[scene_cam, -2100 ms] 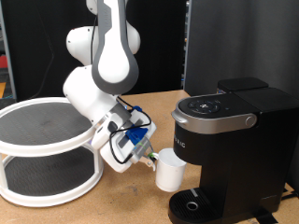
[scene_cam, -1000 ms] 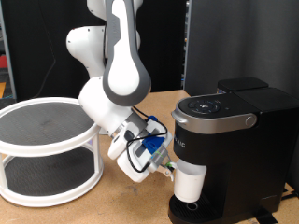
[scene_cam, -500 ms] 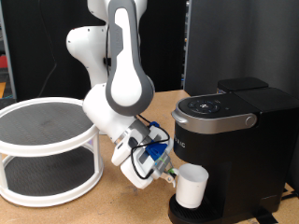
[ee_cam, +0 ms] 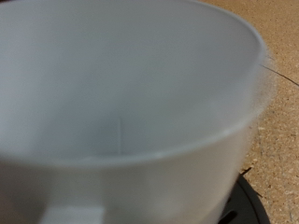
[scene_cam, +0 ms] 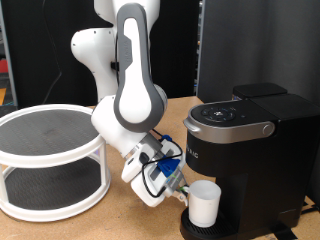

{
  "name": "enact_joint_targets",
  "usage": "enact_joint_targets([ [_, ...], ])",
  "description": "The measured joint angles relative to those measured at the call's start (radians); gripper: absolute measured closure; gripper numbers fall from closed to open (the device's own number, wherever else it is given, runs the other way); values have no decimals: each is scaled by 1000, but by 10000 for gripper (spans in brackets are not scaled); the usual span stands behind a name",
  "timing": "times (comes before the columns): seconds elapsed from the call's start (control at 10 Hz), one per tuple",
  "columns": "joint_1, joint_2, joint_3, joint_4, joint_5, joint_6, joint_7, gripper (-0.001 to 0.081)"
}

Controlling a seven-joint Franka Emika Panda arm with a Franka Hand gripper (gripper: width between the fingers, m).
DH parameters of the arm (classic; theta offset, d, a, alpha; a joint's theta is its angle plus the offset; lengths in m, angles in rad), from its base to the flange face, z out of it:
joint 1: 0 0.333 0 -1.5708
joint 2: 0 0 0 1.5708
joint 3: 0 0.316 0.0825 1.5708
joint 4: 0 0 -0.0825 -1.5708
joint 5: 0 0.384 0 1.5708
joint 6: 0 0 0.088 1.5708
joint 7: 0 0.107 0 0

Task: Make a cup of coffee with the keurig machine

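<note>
We see the gripper [scene_cam: 184, 193] at the cup [scene_cam: 204, 203], at about 9 o'clock of it; fingers are hidden, so we cannot tell if the pincer is clamped or loose. Cup stands upright on the drip tray [scene_cam: 215, 224] under the keurig machine [scene_cam: 245, 150] head, tight gap above its rim. Wrist view is filled by the cup wall [ee_cam: 131, 121]. Two-tier round rack [scene_cam: 48, 158] sits well apart at 9 o'clock. Lettering on the brewer front is unreadable.
</note>
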Motion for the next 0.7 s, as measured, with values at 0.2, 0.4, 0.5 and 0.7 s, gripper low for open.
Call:
enact_joint_targets([
  [0.2, 0, 2, 0, -3, 0, 1, 0, 482],
  [0.4, -1, -2, -1, -14, -22, 2, 21, 299],
  [0.5, -3, -14, -3, -28, -56, 3, 44, 165],
  [0.7, -18, -68, -12, -78, -158, -7, 112, 31],
])
